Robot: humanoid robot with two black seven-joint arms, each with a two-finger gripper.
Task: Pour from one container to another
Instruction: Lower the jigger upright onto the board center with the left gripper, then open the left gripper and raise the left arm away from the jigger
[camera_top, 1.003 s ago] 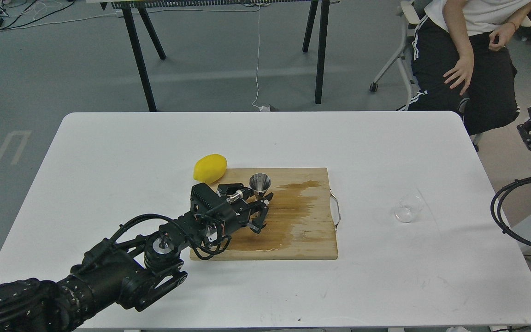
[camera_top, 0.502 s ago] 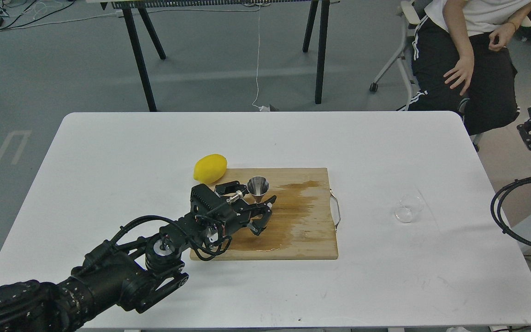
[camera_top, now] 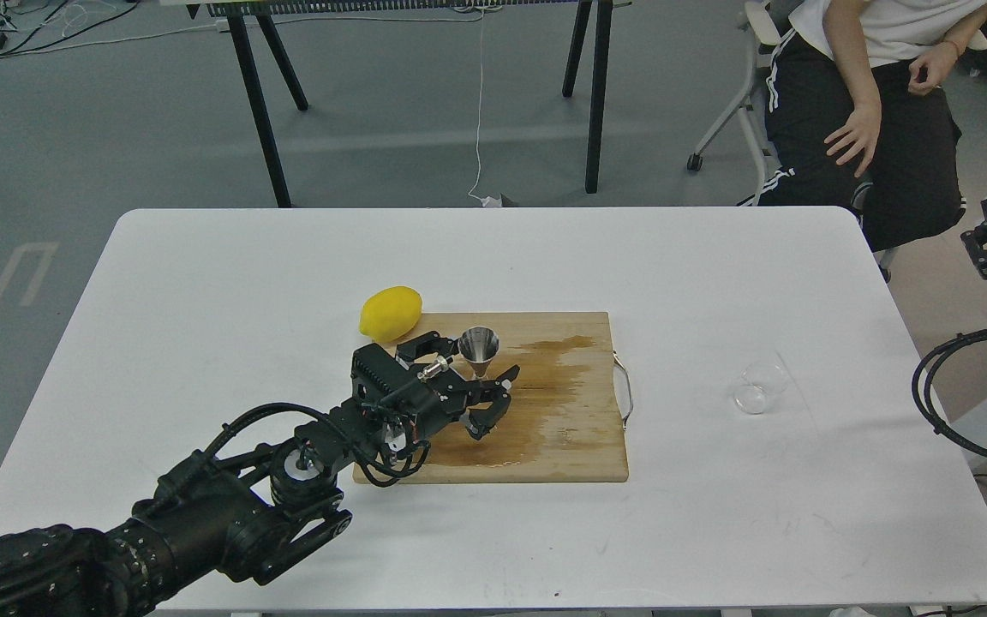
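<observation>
Since a second ago my left gripper drew back slightly; its fingers stand spread around the steel jigger, upright near the cutting board's far-left corner. Jigger looks rigid, slick; grip the waist. Glass cup, fragile, sits toward the table's right edge.

Grey floor, white table, black-legged trestle behind, white cable, seated person on wheeled chair
</observation>
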